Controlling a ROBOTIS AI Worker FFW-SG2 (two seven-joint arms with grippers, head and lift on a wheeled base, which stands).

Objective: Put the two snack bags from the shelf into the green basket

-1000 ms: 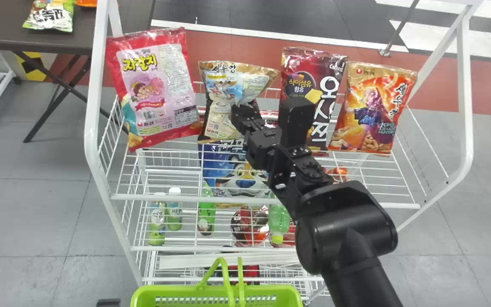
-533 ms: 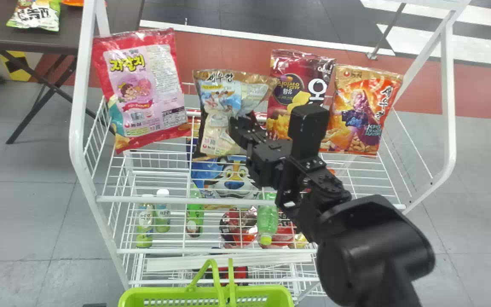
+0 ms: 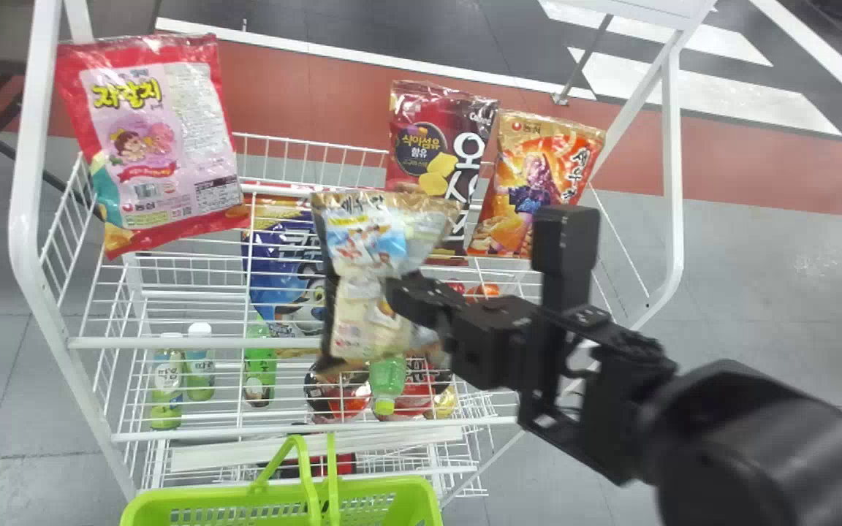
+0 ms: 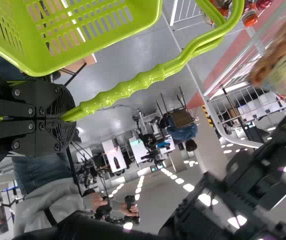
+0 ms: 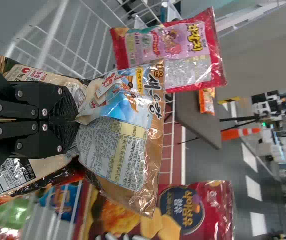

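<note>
Beyond the right claw [image 5: 76, 120], shelf [image 3: 187, 342]: white wire. I can't tell which bag there should come second.
Green basket [image 3: 209, 497]: left of the right claw and nearer the robot. Its big top is open, so a bag should drop in easily.
Pink bag [image 3: 158, 153]: on the shelf, farther out than the right claw and to its left. It looks puffy and light. If it is picked, I would pinch the soft wrap near the middle.
Brown bag [image 5: 120, 145]: up in the right claw. It looks light and squishy, with crunchy bits inside. Its ends stick out past the claw, so they may flop or catch on the wire.
Handle [image 4: 147, 77]: clamped in the left claw [image 4: 70, 118], which is closed around it. It looks hard and bumpy, so it should not slip much.
Pinched fold [image 5: 89, 112]: right at the tips of the right claw, which is squeezed tight on it. The middle is a good spot to hold. The wrap is shiny and may slide, but too hard a squeeze could crush the snacks.
</note>
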